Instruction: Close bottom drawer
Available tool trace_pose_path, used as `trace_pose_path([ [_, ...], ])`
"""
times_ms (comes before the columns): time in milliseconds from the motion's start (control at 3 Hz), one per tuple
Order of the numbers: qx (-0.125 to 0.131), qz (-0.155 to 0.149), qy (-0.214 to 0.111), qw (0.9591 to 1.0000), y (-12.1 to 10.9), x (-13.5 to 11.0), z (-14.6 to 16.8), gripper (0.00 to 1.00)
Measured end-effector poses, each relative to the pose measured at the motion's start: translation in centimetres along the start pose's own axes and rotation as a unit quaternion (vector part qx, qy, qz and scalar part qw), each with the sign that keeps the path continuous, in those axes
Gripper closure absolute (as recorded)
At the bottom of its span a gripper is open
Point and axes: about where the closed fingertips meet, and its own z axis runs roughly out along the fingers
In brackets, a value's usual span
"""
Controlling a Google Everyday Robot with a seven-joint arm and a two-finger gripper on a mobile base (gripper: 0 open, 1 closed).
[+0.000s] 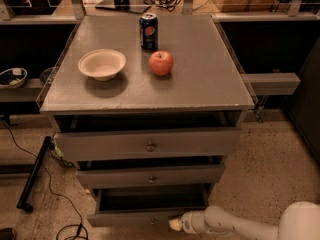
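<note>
At floor level, bottom drawer: narrowest of three, pulled out, grey-brown wood, low plain front. Gripper: pale rounded tip at the front panel's right end; whether clenched or released cannot be told. Risk: an off-centre push may skew and jam the drawer, or the tip may slip off the smooth panel. Table: matte grey top carrying a shallow bowl, a glossy apple and a Pepsi can.
</note>
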Motion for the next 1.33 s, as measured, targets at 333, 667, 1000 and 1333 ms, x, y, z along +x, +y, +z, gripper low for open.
trace_pose_path([
  [333, 0.000, 0.000, 0.000, 1.0000, 0.0, 0.0, 0.0, 1.00],
  [667, 0.001, 0.007, -0.001, 1.0000, -0.3, -0.1, 1.1, 1.00],
  [1000, 0.004, 0.002, -0.006, 1.0000, -0.4, -0.8, 1.3, 1.00],
  [1333, 0.004, 0.002, -0.006, 1.0000, -0.2, -0.5, 1.2, 1.00],
])
